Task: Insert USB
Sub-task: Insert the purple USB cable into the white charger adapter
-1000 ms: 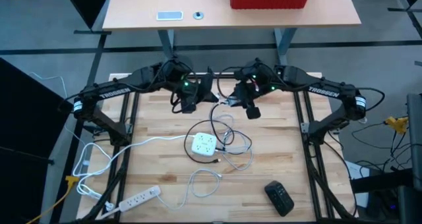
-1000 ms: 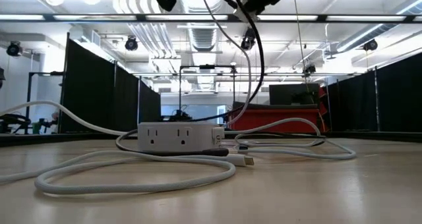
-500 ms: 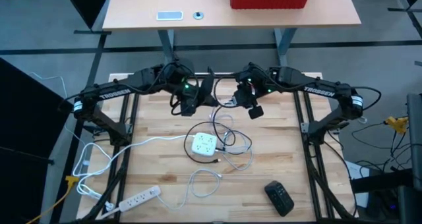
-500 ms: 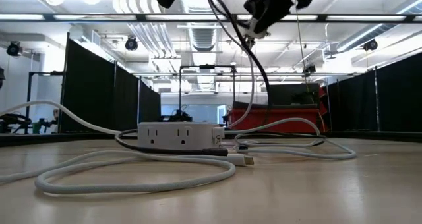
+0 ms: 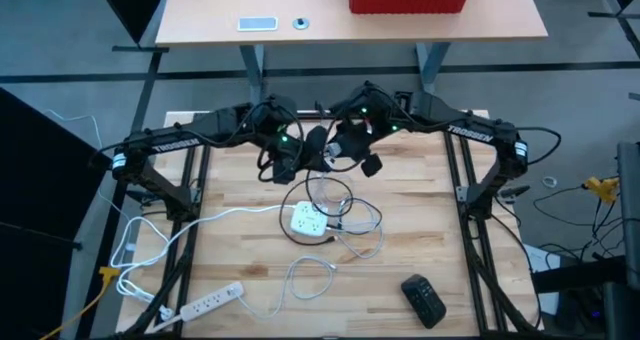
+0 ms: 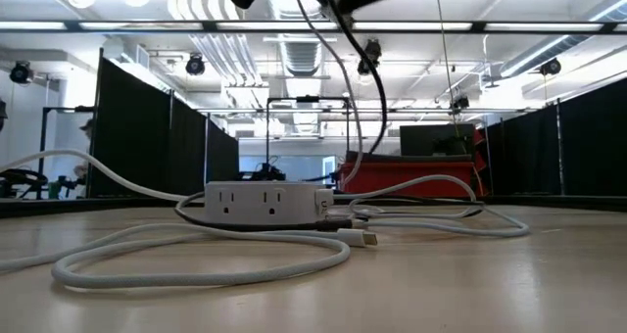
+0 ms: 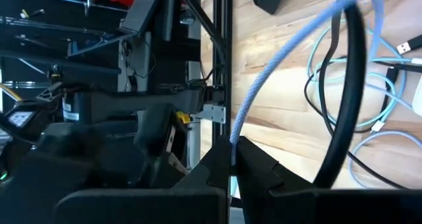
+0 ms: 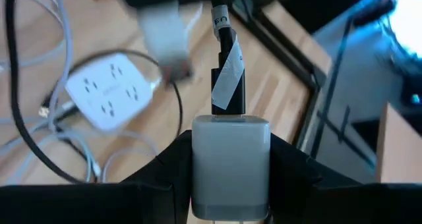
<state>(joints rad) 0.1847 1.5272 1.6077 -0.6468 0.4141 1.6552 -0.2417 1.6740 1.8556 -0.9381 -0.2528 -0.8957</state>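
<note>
Right gripper (image 8: 231,178) clamped on white charger (image 8: 230,159), black plug (image 8: 227,85) already seated in it, held high over far table centre. Left gripper (image 7: 232,159) pinches pale braided cable (image 7: 277,76) alongside. Risk: cable tension from arms parting could yank plug loose.

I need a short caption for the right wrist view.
Right gripper holds a white charger block with a black cable plug inserted, above a white power strip.
</note>
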